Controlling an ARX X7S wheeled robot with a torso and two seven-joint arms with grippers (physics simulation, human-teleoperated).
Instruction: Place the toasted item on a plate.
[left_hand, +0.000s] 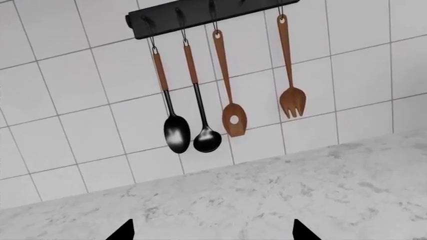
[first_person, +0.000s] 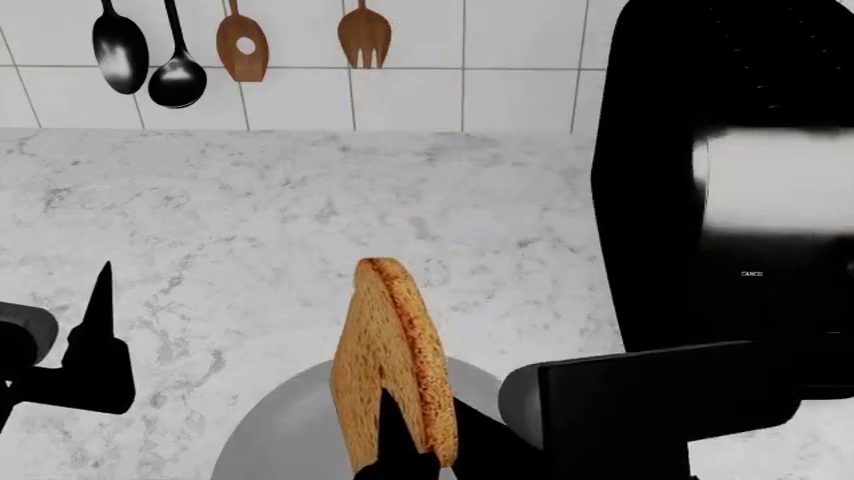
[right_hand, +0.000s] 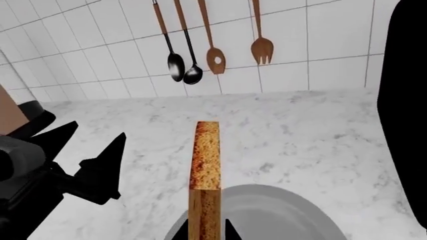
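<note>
Holding the toast (first_person: 390, 370) upright by its lower edge, the right claw (first_person: 400, 445) is closed on it directly over the plate (first_person: 274, 435) on the near tabletop (first_person: 267, 220), apparently for lowering, while the left claw (first_person: 94, 340) waits spread and empty.

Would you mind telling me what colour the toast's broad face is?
Golden-brown with a darker crust edge; the toast shows this best in the head view.

toast (first_person: 390, 370): 1 | plate (first_person: 274, 430): 1 | toaster (first_person: 727, 190): 1 | hanging spoons and forks (first_person: 240, 45): 4 | grippers (first_person: 400, 455): 2
</note>
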